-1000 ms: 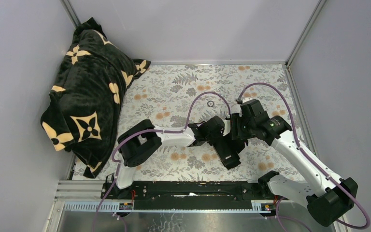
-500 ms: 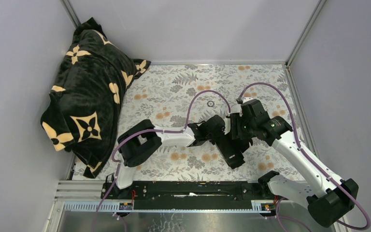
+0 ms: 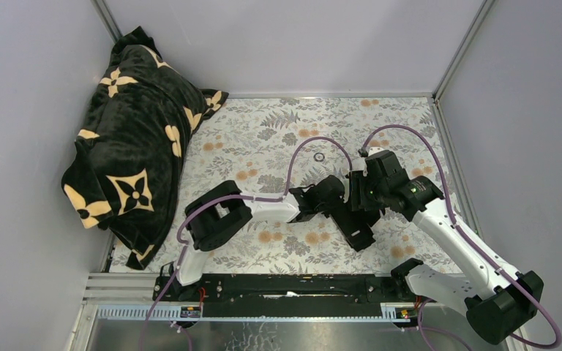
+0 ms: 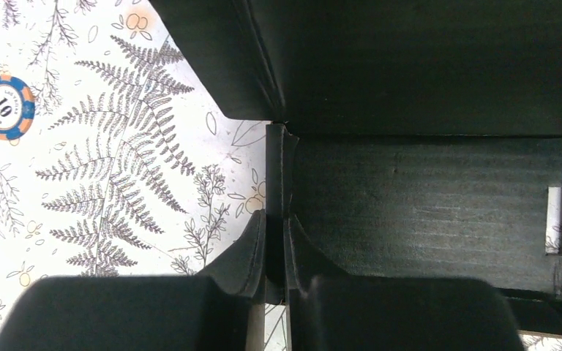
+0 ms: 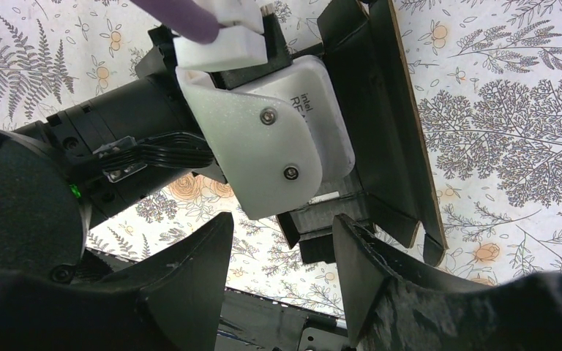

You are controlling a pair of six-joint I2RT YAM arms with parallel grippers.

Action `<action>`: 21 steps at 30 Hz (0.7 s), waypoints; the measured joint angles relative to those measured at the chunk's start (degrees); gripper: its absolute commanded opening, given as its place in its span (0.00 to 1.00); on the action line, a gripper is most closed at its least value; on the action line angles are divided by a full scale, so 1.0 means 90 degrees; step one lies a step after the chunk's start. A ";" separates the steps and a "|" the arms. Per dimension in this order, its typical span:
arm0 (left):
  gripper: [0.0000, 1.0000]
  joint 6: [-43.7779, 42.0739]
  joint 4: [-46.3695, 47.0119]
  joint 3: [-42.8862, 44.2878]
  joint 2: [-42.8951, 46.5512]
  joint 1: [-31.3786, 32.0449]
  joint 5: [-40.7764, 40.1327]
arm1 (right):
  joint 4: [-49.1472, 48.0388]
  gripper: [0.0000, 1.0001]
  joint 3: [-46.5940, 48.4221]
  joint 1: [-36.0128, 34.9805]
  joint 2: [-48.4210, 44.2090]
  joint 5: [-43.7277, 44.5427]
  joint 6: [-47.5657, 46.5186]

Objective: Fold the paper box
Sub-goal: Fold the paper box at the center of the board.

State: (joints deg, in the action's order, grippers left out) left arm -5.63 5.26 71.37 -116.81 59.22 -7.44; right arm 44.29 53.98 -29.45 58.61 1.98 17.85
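Far L, a black plush blanket (image 3: 135,139) w/ cream flower motifs is heaped against the enclosure's corner, partly off the surface (image 3: 263,131), which has a pale leaf-and-flower print. The L arm (image 3: 263,208) reaches from the near edge toward ctr-right. Its wrist view shows a blue-and-orange chip marked 10 (image 4: 6,107) lying flat on the print at upper L, apart from the fingers. The L pincer (image 4: 276,223) is clenched on the paper box (image 4: 424,183): both fingers (image 4: 249,256) press a thin upright card edge btw them, seen end-on. R of that edge a matte black creased panel spreads across the view, w/ a small slot cut near its R end; another black flap runs off the top. From above, the paper box sits R of ctr on the surface, btw the two wrists, part of it sticking out toward the near edge as a dark angled strip; not yet a closed box. The R pincer (image 5: 282,219) is released, fingers well apart, grasping nothing. It hovers just above the L wrist, whose white camera housing (image 5: 263,139) shows just beyond the fingertips in its view. Beyond the housing, black card panels stand tilted on edge, a brown core showing along one rim. The R arm (image 3: 454,234) angles back to its base at lower R.
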 measured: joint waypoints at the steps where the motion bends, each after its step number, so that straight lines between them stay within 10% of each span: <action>1: 0.09 -0.0012 0.0024 0.0000 -0.0015 0.0005 -0.0068 | 0.0000 0.60 0.0000 0.0000 -0.0002 0.0000 0.0000; 21: 0.09 -0.0529 0.0282 -0.0228 -0.0129 0.0537 -0.2047 | 0.0032 0.60 0.0085 0.0000 -0.0002 0.0053 -0.0058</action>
State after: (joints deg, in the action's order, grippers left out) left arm -10.39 7.79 69.32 -117.97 64.05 -25.87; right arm 44.58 54.74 -29.45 58.59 2.46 17.32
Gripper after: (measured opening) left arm 0.128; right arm 0.601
